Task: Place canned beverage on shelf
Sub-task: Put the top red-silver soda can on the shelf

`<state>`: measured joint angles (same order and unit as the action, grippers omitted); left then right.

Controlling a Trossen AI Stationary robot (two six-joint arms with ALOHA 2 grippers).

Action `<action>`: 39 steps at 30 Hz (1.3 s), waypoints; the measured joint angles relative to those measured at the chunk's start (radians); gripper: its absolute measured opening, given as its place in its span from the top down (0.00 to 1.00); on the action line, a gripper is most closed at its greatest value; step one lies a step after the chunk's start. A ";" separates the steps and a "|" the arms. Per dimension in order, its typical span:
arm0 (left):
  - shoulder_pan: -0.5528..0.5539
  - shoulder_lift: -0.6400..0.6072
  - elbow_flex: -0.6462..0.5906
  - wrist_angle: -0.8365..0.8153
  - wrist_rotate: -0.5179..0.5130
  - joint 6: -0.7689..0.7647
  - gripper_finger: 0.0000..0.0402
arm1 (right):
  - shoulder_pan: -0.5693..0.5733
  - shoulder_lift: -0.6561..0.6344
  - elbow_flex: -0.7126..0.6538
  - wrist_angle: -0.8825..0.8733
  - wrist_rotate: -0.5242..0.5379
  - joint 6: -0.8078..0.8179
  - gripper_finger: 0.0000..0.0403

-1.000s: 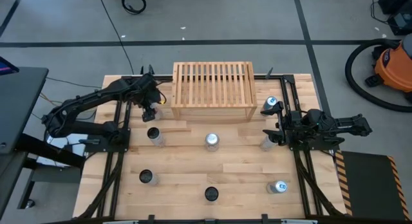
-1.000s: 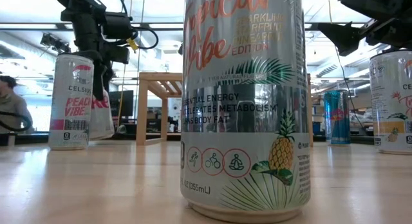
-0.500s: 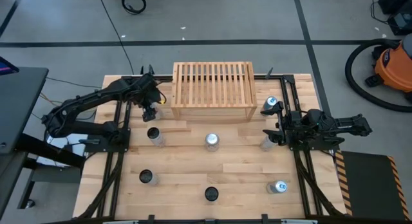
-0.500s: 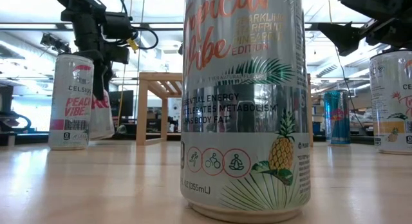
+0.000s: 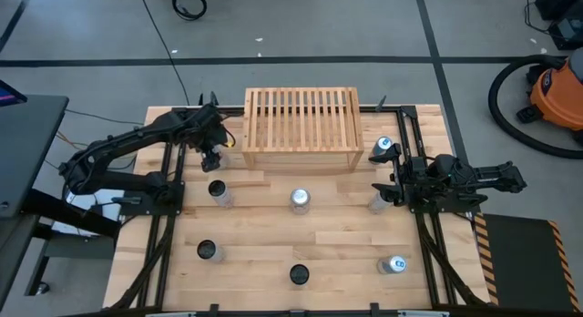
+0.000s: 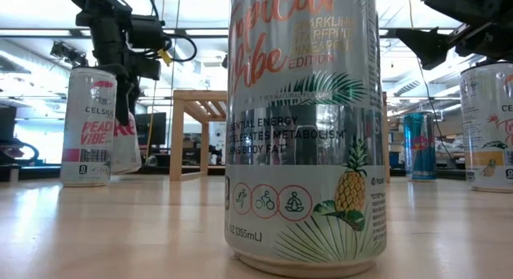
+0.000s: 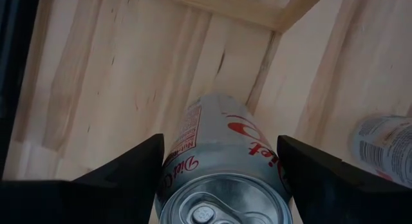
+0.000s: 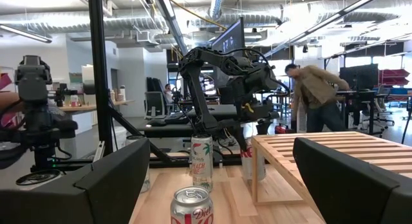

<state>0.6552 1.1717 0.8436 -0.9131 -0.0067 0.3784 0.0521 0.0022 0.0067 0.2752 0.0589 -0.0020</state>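
- Nearest in the low view: tall silver can with pineapple art (image 6: 303,127), lettered "Tropical Vibe", "Sparkling", "Essential Energy", "Accelerates Metabolism", "(355mL)"; seen from above as a black lid at the table's front edge
- Farther off on the light-wood tabletop (image 6: 120,231): white-and-pink can (image 6: 89,127) reading "Celsius" and "Peach Vibe"; same can shown red-lettered in the right wrist view (image 8: 201,161)
- Far right of the low view: blue-and-silver can (image 6: 419,145), lettering too small to read; overhead only its lid (image 5: 383,146)
- Left gripper (image 5: 211,159) beside the left end of the light-wood slatted rack (image 5: 301,127), closed around a silver can with red script (image 7: 222,166); "Diet" readable only in the left wrist view, both dark fingers (image 7: 132,166) pressed to its sides; can on the table, just outside the rack's plank side
- Right gripper (image 5: 393,185) at the table's right edge, spread wide, nothing held; silver "Diet" can (image 8: 191,208) standing before it
- Beyond the table, right wrist view only: person in a tan jacket (image 8: 317,92) bent over a desk
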 joint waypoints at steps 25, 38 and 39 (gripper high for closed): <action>-0.057 0.059 0.252 -0.231 0.001 -0.018 0.27 | 0.000 0.000 0.000 0.000 0.000 0.000 0.02; -0.060 0.171 0.323 -0.271 0.000 0.016 0.28 | 0.000 0.000 0.000 0.000 0.000 0.000 0.02; -0.063 0.170 0.323 -0.269 0.000 0.018 0.28 | 0.000 0.000 0.000 0.000 0.000 0.000 0.02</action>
<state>0.5924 1.3419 1.1664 -1.1823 -0.0071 0.3962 0.0521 0.0023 0.0066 0.2752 0.0589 -0.0019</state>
